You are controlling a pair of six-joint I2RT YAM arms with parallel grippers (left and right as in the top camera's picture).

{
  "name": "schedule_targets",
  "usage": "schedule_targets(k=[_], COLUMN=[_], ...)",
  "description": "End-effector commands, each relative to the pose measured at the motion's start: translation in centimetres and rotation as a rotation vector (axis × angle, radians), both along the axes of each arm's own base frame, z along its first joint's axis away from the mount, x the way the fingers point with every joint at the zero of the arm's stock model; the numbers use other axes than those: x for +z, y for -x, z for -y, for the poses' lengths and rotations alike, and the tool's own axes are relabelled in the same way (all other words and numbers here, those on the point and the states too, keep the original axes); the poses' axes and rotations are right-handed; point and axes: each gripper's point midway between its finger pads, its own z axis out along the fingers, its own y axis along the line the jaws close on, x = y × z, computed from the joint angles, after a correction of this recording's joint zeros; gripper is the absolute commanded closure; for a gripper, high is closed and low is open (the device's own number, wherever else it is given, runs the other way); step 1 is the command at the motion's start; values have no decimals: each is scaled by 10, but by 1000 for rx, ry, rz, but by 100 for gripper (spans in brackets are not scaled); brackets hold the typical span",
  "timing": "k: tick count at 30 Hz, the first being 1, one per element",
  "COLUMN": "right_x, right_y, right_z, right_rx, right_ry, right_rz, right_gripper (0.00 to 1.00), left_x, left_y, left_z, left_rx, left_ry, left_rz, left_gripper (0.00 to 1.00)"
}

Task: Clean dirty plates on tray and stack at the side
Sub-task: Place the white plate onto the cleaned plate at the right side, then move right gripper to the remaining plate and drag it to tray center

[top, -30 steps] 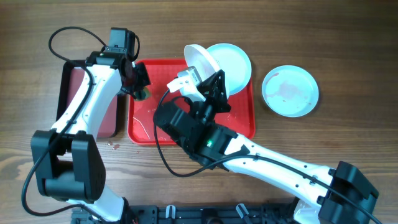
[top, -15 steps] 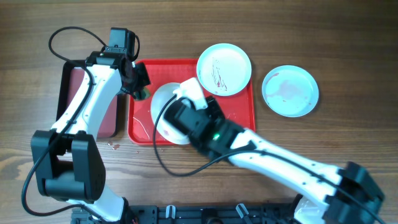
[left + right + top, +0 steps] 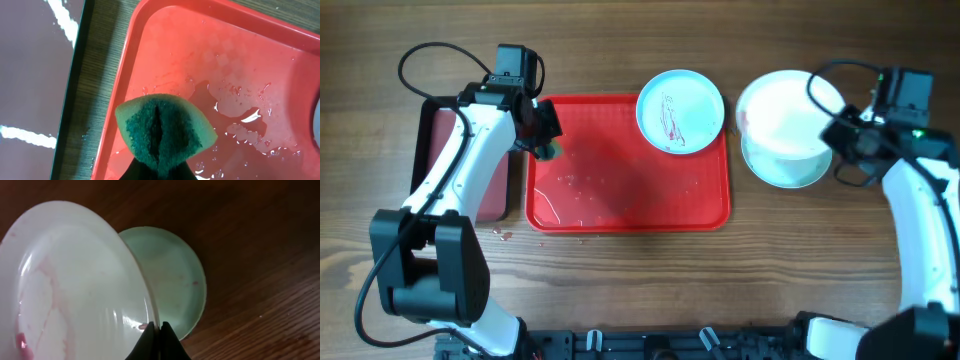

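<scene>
the overhead view shows the whole desk [image 3: 620, 290]. the red tray [image 3: 620, 205] is in the middle, and a smaller maroon tray [image 3: 445, 150] lies just beside its left edge. a pale blue plate [image 3: 680, 110] with dark red smears sits in the far right corner of the red tray. to the right of the tray, on the desk, lies a mint plate [image 3: 790, 172]. a white plate [image 3: 780, 115] is held above it and covers its far part.

the right wrist view adds what the overhead hides. the white plate [image 3: 70, 280] is tilted and has pink streaks, and the right gripper [image 3: 159, 330] is pressed together on its rim. the mint plate [image 3: 172, 275] lies flat below. i cannot tell if the two plates touch.

the left wrist view shows the sponge [image 3: 162, 130], green with a darker middle, bent by the pinch of the left gripper [image 3: 542, 140]. it is over the left edge of the tray. drops of water [image 3: 250, 117] lie on the tray floor. i cannot tell if the sponge touches the tray.

the left arm rises along the maroon tray and bends at the wrist to the right. the right arm comes up the right side of the desk, and its wrist turns left toward the plates.
</scene>
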Motion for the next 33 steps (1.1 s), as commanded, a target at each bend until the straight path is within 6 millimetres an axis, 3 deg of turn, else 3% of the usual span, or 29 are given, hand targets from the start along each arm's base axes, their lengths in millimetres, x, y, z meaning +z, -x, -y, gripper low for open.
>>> schedule_targets(k=[1,9,12,13,16,19,22,23,26,28,31,33], right_x=[-27,-103,-113,-110,-91,-64,-59,-60,-70,-86,-115,-137], right_y=[3,14,15,4,-17,-47,-64,-69,-75,-73,-65,-59], right_z=[24,35,31,14,-12,-64,-120,-148,-172,-190,-197,-195], right_rx=[-68,-73,-48,109,221,393,519,531,482,433,396,386], right_ry=[-30,-30,-48,-88,-119,-99,-79,-83,-31,-21,-32,-30], right_rz=[-75,-313,-338,-295,-220,-123,-53,-32,-33,-60,-134,-194], right_gripper=[95,95,64,56,52,51,49,50,56,66,75,76], left_x=[-2,-2,-2,-3,-2,-2,-2,-2,-2,-2,-2,-2], left_y=[0,0,0,0,-3,-3,-2,-2,-2,-2,-2,-2], left_z=[4,4,4,4,4,4,6,6,7,7,7,7], left_rx=[1,1,1,1,1,1,-3,-3,-3,-3,-3,-3], left_ry=[14,14,14,14,15,16,26,26,28,28,28,29], left_rz=[-5,-5,-5,-6,6,5,2,1,2,2,2,2], left_gripper=[96,96,96,96,96,96,96,96,96,96,96,96])
